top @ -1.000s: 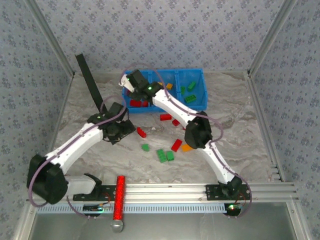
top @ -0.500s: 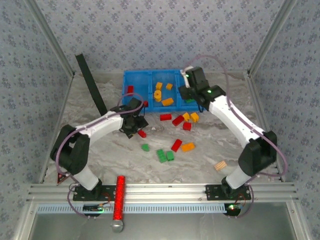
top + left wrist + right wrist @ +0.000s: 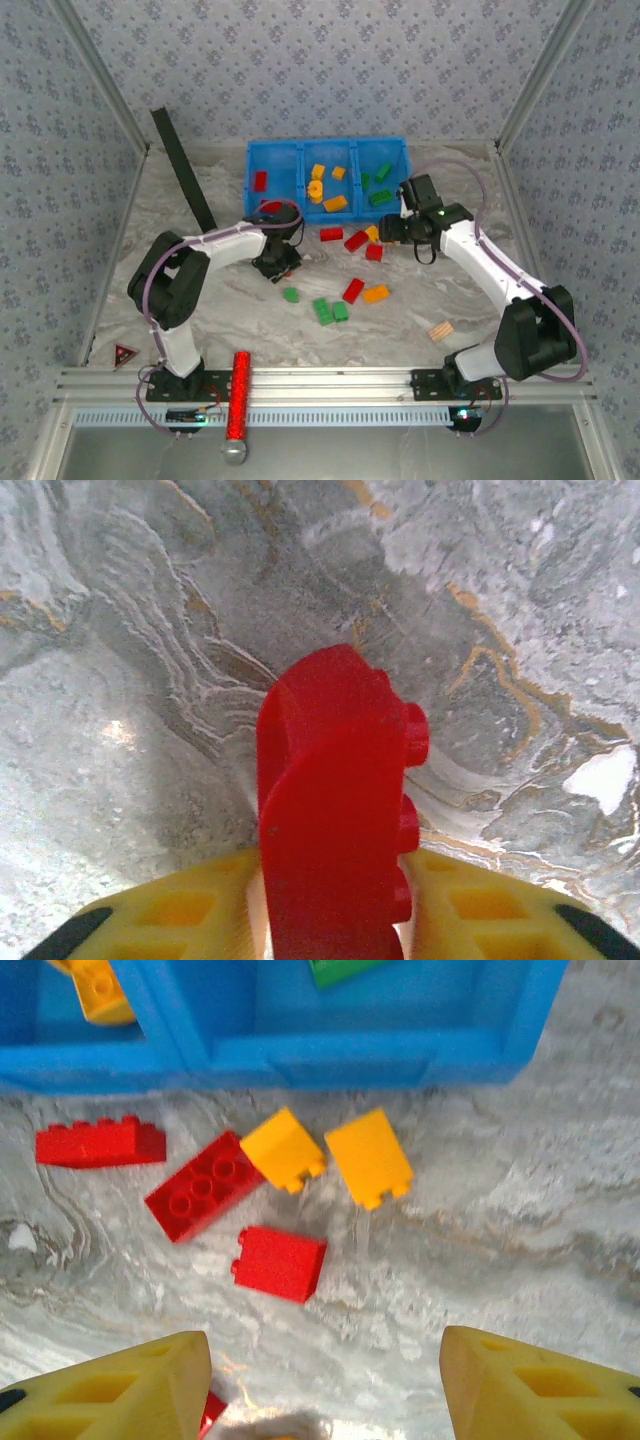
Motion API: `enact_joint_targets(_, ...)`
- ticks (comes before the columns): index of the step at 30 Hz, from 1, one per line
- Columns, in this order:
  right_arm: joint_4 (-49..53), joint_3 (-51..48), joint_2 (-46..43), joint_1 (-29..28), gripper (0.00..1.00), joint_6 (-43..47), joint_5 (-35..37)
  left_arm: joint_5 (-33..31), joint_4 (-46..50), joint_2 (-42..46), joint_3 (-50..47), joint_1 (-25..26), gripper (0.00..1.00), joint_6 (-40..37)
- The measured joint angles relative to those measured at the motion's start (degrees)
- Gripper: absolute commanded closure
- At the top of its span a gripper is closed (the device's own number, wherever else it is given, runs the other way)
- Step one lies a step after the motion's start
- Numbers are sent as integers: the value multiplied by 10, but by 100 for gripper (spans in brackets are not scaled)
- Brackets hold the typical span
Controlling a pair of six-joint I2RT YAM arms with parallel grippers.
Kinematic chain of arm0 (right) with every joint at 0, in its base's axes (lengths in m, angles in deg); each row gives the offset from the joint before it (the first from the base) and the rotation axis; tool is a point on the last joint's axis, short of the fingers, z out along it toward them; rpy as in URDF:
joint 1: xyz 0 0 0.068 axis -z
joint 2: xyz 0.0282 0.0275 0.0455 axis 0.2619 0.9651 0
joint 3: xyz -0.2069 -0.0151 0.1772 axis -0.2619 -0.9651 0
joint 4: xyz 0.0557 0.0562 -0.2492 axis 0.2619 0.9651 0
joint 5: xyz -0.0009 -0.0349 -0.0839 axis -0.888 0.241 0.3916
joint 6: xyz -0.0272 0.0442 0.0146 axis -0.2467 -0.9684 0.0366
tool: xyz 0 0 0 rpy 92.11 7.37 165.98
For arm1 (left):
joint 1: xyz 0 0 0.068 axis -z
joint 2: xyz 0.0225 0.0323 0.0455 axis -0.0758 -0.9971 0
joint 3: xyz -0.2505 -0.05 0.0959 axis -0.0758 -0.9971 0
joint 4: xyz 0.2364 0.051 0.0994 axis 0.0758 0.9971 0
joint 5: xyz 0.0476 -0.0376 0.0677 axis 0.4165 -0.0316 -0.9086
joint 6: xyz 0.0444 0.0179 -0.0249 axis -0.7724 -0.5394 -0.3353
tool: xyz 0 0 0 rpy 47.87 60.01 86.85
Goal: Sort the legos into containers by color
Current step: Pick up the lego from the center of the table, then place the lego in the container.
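Bin (image 3: 330, 141), blue, 3 compartments: L has red bricks (image 3: 260, 181), mid has orange-yellow pcs (image 3: 335, 203), R has green pcs (image 3: 381, 197). Left gripper (image 3: 330, 900) clamped on red lego (image 3: 335, 780) over table (image 3: 120, 730). Right gripper (image 3: 325, 1370) jaws apart, holding nothing, above loose red block (image 3: 280, 1263) and yellow blocks (image 3: 368, 1157) near bin's front wall.

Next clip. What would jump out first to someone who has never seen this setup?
The bright blue bin at the far side of the table, its three compartments holding red, orange and green bricks, stands out first. Then the red brick clamped in the left gripper, close over the marble. The right gripper hangs open above loose red and orange bricks before the bin.
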Motion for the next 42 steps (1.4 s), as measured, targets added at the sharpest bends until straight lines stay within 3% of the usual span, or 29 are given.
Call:
enact_joint_targets(4, 4, -24, -33, -4, 36, -21, -5, 5, 8, 1, 0, 0, 82, -3)
enact_joint_targets(10, 15, -34, -82, -8, 36, -44, -14, -3, 66, 1, 27, -3, 83, -36)
enact_joint_targets(19, 46, -106, -132, -32, 36, -82, -28, -112, 147, -6, 303, -39, 80, -182)
enact_joint_targets(24, 69, -107, -195, -47, 35, -96, -23, -151, 145, -67, 399, -56, 80, -249)
enact_joint_targets(35, 149, -88, -264, -51, 31, -148, 7, -153, 137, -235, 459, -117, 79, -294)
enact_joint_targets(38, 162, -89, -264, -53, 31, -170, 5, -145, 137, -253, 465, -121, 76, -296)
enact_joint_targets(42, 161, -101, -265, -70, 28, -200, -10, -134, 130, -253, 458, -121, 62, -299)
